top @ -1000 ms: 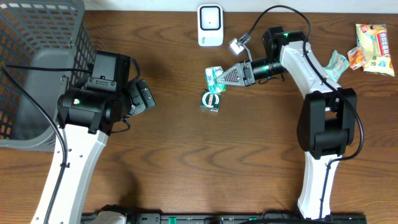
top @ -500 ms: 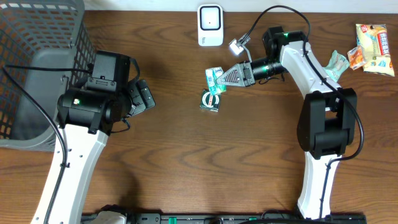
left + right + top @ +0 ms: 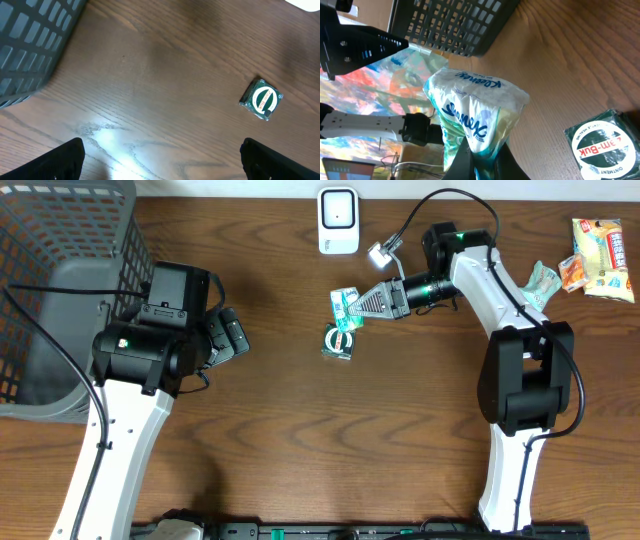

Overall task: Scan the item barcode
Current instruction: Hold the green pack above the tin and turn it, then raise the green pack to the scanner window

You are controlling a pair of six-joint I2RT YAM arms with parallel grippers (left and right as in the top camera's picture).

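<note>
Right gripper fingers pinch the tissue pack by one end, soft, light, probably floppy and slippery; left gripper fingers spread, empty.

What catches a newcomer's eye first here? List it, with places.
The right gripper pinches a blue-and-white tissue pack near the middle of the table, short of the white scanner. A small green ointment packet lies flat beside it, and a grey basket fills the far left corner.
</note>
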